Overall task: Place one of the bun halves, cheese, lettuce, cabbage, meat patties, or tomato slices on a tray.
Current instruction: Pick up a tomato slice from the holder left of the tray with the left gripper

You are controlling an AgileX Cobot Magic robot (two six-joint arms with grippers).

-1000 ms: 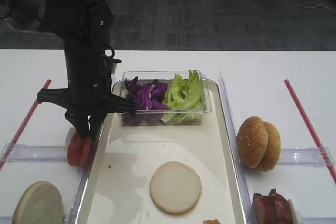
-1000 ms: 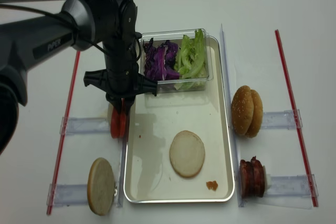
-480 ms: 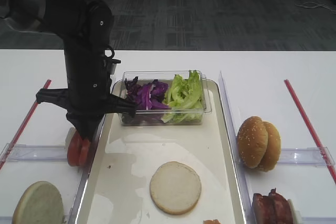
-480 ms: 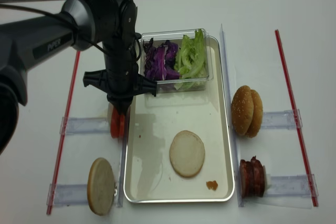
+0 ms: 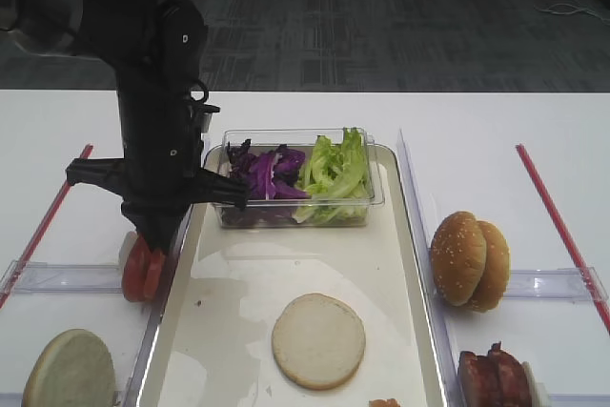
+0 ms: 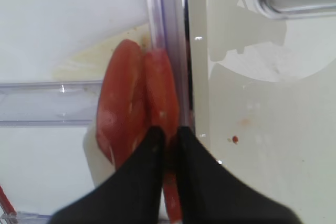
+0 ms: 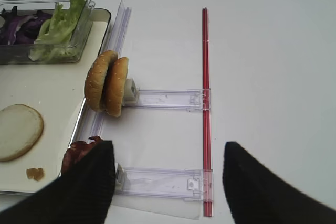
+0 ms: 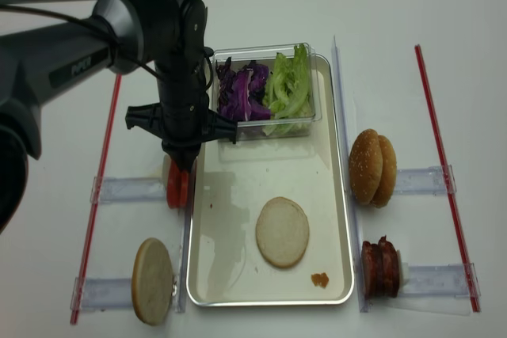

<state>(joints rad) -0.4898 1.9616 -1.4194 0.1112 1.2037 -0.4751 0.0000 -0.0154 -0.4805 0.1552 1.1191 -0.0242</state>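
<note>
Two tomato slices stand on edge in a clear holder just left of the cream tray. My left gripper comes down from above, shut on the right-hand tomato slice, which sits against the tray's rim. From above, the gripper sits over the slices. A pale bun half lies flat on the tray. My right gripper hangs open, back out of the fixed cameras' view, holding nothing.
A clear box at the tray's far end holds purple cabbage and lettuce. Sesame bun halves and meat patties stand in holders right of the tray. Another pale bun half stands front left. Red strips border both sides.
The left gripper's jaws have closed onto the right-hand tomato slice. The arm itself has hardly shifted, and the slices stay in their holder.
</note>
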